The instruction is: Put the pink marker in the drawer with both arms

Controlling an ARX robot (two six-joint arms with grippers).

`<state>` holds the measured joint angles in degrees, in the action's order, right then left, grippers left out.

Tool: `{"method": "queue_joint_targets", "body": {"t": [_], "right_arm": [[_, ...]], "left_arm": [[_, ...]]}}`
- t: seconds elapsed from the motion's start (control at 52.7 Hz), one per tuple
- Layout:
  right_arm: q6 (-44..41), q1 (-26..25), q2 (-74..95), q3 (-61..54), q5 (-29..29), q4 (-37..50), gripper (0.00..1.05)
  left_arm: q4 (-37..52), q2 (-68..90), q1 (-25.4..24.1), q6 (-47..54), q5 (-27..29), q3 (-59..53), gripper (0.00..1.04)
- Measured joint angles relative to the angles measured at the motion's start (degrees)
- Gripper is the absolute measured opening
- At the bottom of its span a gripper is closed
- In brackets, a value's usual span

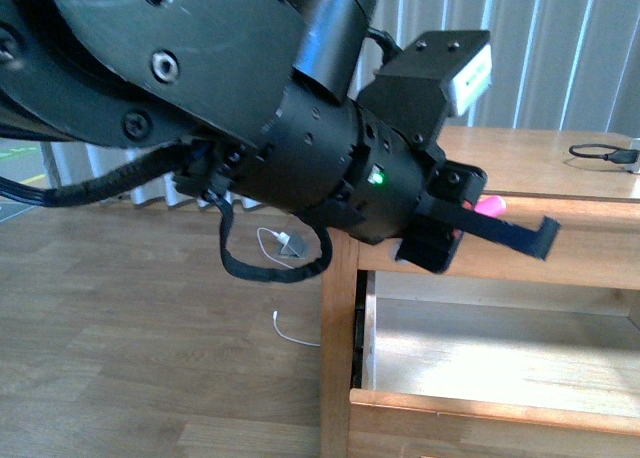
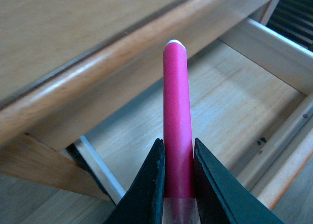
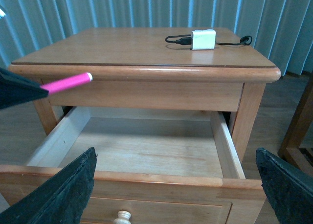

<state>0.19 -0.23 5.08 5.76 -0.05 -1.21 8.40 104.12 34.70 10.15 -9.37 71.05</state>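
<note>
On my screens the wooden counter [image 3: 137,48] is the biggest thing. Its top is bare apart from one small item near the back. Under it the drawer [image 3: 146,145] is pulled well out, and I can see its pale floor with nothing lying on it.

The left arm [image 1: 300,148] takes up most of the front view, black and bulky, with a green light lit on its wrist. It reaches out over the drawer opening. The left jaws are nearly closed, and they pinch the marker [image 2: 176,111] low on its barrel, one finger pressed to each side.

The right jaws are spread wide and hold nothing. Their two black fingers [image 3: 73,190] show at opposite edges of the right wrist view, facing the drawer front.

A white adaptor [image 3: 203,39] with a black cable [image 3: 176,39] sits on the counter, far from the marker.

The marker hangs in the air above the open drawer, level with the counter's rounded front edge, and its pale cap end points away from the jaws. I think the tip is just clear of that edge, but from these angles I cannot tell whether it touches.

The round knob [image 3: 122,216] shows at the bottom of the drawer front.
</note>
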Motion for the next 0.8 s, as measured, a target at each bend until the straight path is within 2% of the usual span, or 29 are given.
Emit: {"method": "queue_joint_targets", "body": {"t": [0.456,0.797], "right_arm": [[-0.02,0.0,0.0,0.0,0.0,0.0,0.96],[0.0,0.0,0.0,0.0,0.0,0.0,0.96]], "left_arm": [[2.25,17.25,3.17,-3.15,6.8,8.61,0.14],[0.5,21.38,4.81,-3.41,6.91,12.55,0.14]]}}
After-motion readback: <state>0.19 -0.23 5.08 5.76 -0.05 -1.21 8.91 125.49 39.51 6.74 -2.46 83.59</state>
